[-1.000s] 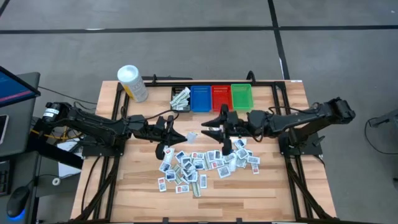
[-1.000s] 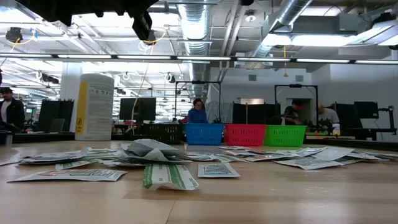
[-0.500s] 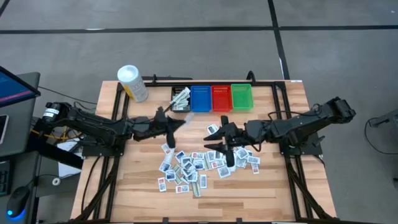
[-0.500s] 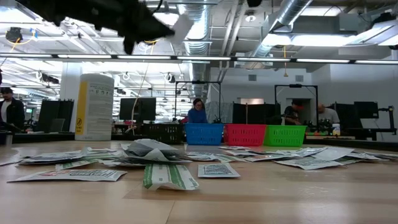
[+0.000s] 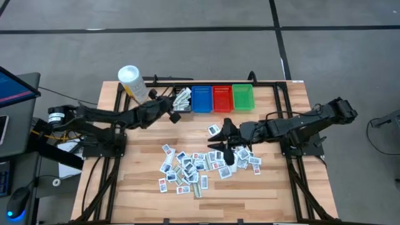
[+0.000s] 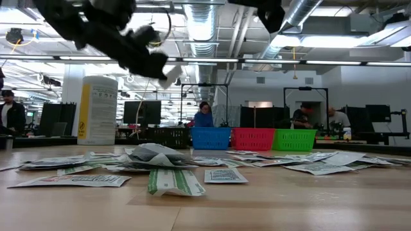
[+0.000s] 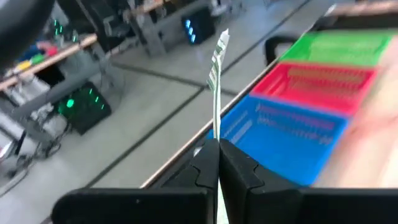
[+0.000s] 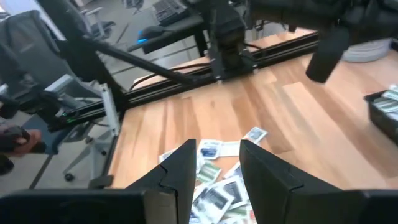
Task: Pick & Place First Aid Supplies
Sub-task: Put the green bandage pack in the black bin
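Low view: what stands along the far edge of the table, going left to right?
White tub with yellow label → black bin → blue bin → red bin → green bin.

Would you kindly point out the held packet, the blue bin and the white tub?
held packet [image 7: 217,68], left wrist view, on its upright thin edge above the left gripper [image 7: 219,157].
blue bin [image 5: 201,99], high view, on its floor.
white tub [image 5: 129,74], high view, on its lid.
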